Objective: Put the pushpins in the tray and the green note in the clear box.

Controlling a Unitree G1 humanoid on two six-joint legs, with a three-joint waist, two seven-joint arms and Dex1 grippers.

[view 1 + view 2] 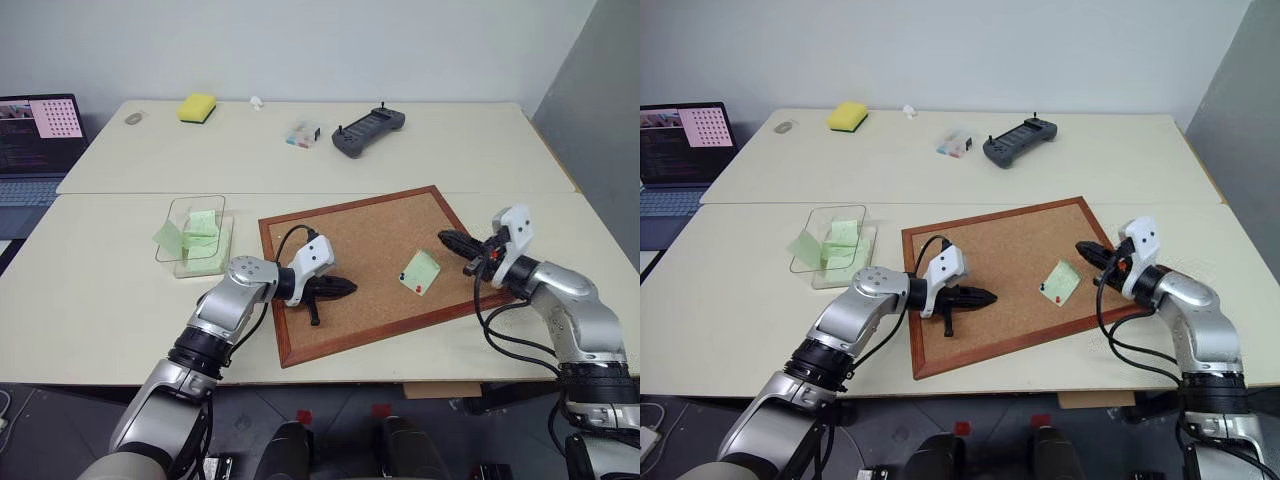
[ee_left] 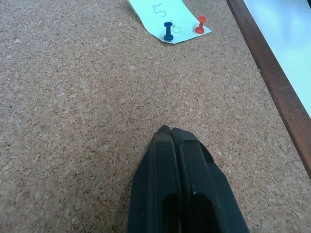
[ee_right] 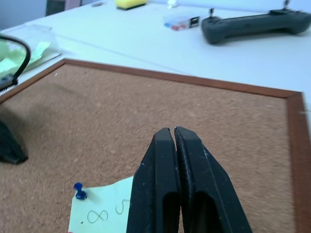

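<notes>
From my seat, the clear box [image 1: 196, 236] sits left of center with green slips inside, and right next to it my left gripper [image 1: 345, 288] is pinched shut over the corkboard [image 1: 370, 240], holding nothing. Right of center the green note [image 1: 420, 271] is still pinned down by the pushpins [image 2: 183, 29], one blue, one red. My right gripper [image 1: 447, 239] hovers at the board's right edge, also closed and empty.

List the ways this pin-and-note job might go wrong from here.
1. The green note is held to the corkboard by a blue pushpin and a red pushpin; pulling the paper first may tear it.
2. Both pins are tiny, and the right gripper and left gripper are shut, so either may slip off a pin head.
3. The clear box already holds green papers, one hanging over its wall.
</notes>
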